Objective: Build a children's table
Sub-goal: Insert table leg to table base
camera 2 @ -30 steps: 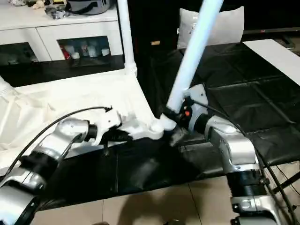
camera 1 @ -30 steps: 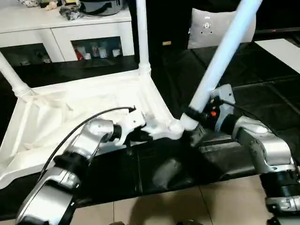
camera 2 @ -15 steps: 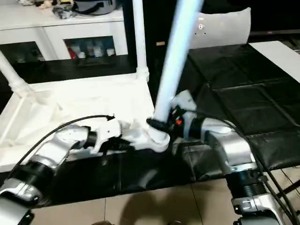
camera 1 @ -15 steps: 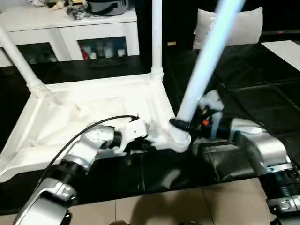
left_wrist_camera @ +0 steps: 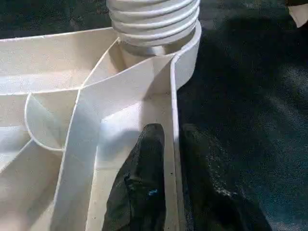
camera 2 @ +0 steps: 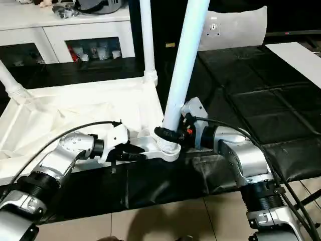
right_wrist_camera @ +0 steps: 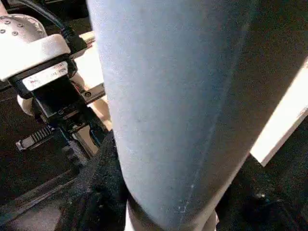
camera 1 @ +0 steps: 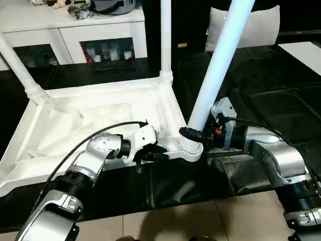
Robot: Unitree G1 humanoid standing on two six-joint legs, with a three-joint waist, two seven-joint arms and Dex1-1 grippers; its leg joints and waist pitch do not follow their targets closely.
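Note:
The white table top [camera 1: 100, 113] lies upside down on a black mat, ribs facing up. Two white legs [camera 1: 165, 40] stand in its far corner sockets, the other one [camera 1: 20, 68] at the far left. A third leg [camera 1: 218, 65] leans up to the right from the near right corner socket [camera 1: 191, 148]; its ribbed end [left_wrist_camera: 151, 21] sits in that socket. My right gripper [camera 1: 193, 133] is shut on this leg just above the socket, its black fingers [right_wrist_camera: 98, 192] wrapped around the base. My left gripper [left_wrist_camera: 169, 134] is shut on the top's near rim [left_wrist_camera: 174, 86], one finger on each side.
A white cabinet with glass doors [camera 1: 75, 30] stands behind the table top. A white cushion [camera 1: 261, 25] lies at the back right and a white board [camera 1: 306, 50] at the far right. The black mat [camera 1: 271, 90] ends at tiled floor [camera 1: 200, 221] in front.
The held leg has swung to a steeper lean over the near right socket. The left gripper stays on the near rim. The camera has shifted.

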